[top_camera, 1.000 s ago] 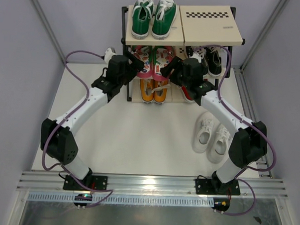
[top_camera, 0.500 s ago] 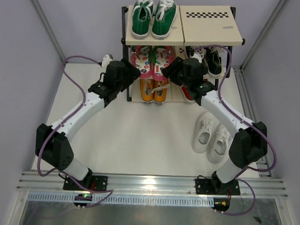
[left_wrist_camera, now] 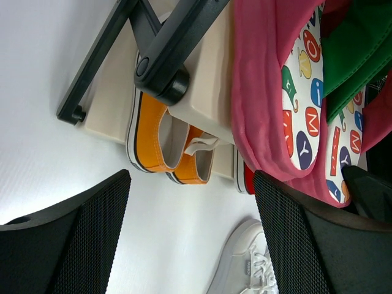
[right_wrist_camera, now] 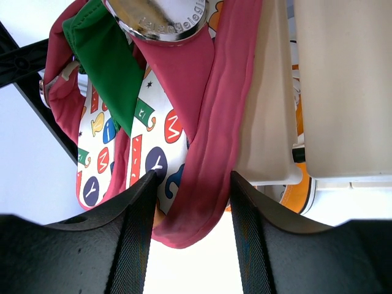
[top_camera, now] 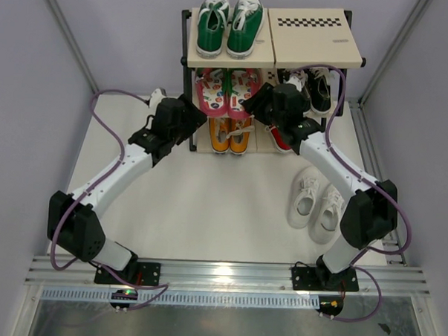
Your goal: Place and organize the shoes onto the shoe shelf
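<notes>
On my feed the fingers [right_wrist_camera: 138, 239] of the right claw [right_wrist_camera: 191, 184] look like matt black, finely ribbed plastic. I see matt foam rims on the pink flip-flops [right_wrist_camera: 208, 92], woven canvas on the orange sneakers [left_wrist_camera: 150, 135], and smooth black metal tubing with matt beige boards on the shoe shelf [left_wrist_camera: 177, 35].

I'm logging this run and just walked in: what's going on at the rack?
Shoes are being put on a three-tier black-framed shoe shelf. The right claw straddles the edge of a pink dotted-insole flip-flop on the middle tier, seemingly gripping it. The left claw hangs open and empty beside the shelf. Orange canvas sneakers sit on the bottom tier; plain white sneakers wait on the table.
</notes>
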{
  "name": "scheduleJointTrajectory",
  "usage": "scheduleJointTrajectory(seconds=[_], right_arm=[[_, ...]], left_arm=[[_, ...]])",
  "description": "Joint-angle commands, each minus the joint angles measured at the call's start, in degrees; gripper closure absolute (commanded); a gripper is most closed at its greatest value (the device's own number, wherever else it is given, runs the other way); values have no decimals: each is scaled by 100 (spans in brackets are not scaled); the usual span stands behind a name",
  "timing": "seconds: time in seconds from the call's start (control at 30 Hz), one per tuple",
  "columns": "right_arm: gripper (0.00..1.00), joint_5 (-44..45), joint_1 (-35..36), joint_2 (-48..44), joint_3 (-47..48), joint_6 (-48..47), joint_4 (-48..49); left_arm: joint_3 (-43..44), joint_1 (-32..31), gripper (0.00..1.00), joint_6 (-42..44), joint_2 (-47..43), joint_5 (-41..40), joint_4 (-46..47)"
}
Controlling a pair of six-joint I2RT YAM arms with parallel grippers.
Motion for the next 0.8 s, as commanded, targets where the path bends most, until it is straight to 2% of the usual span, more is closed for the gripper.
scheduleJointTrajectory(seconds=[0.0,0.23,0.3,0.33,0.43,0.57,0.77], right_arm=[[52,158,-36,172,267,-152,67],[49,61,-44,234,311,-143,-4],[45,52,-44,234,329,-178,-108],[38,44,-44,199,338,-195,-161],[25,61,-44,50,312,-231,-399],[12,52,-44,-179,303,-301,-697],[9,-193,-44,-662,66,-319,-1084]], left_arm=[[-17,0,16,149,-222,39,54],[-96,0,16,140,-283,65,45],[-114,0,16,167,-301,74,45],[-114,0,16,184,-336,74,36],[-175,0,16,263,-415,66,19],[-211,0,16,404,-617,22,-8],[-114,0,15,903,-855,92,-341]])
